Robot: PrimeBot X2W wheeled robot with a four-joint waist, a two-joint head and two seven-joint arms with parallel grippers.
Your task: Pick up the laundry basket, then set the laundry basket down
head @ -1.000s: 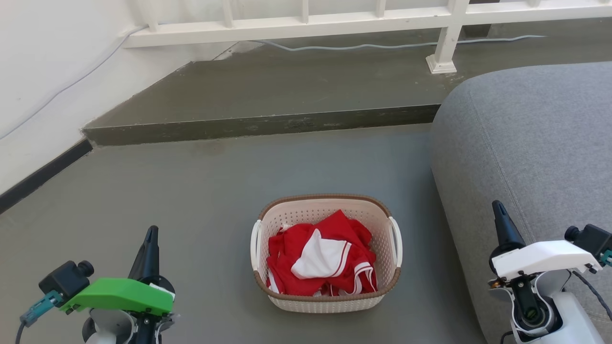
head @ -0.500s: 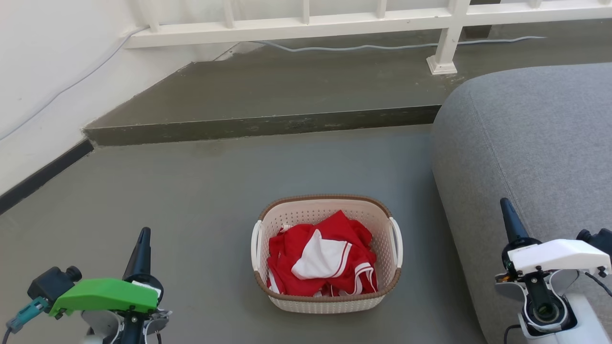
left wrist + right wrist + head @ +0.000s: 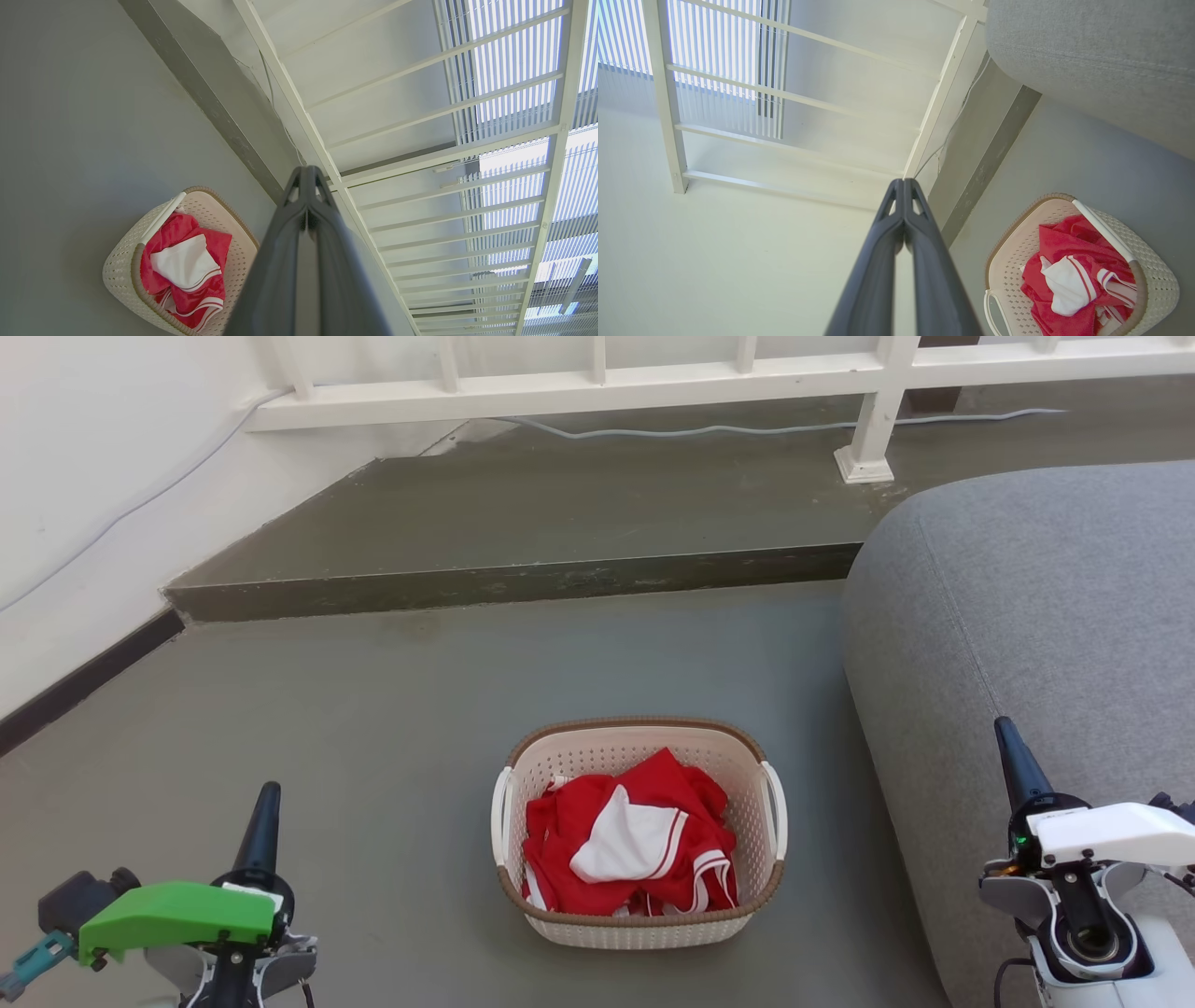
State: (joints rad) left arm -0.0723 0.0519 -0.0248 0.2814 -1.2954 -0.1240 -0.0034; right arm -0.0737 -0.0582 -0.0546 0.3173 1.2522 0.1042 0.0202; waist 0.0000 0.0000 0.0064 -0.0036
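Nearest, the left gripper (image 3: 267,801) under its green plastic cover (image 3: 177,915) sits at the lower left of the head view, and the left wrist view shows its jaws pressed together on nothing. Opposite it, at the lower right, the right gripper (image 3: 1006,735) under a white plastic cover (image 3: 1111,831) hangs in front of the grey fabric sofa (image 3: 1027,616); its jaws are likewise clenched and empty in the right wrist view. Between the two and a little ahead, well apart from both, the cream-white perforated plastic laundry basket (image 3: 635,929) with a brown woven-look rim and white loop side handles stands upright on the grey concrete floor (image 3: 373,709), near the sofa's side but not touching it. A crumpled red and white garment (image 3: 653,803) lies inside it. Beyond the basket a raised grey concrete step (image 3: 513,583) crosses the floor. A thin grey cable (image 3: 709,427) trails along its top, and a white slatted railing (image 3: 597,387) stands behind that, meeting the white wall (image 3: 93,476) on the left.
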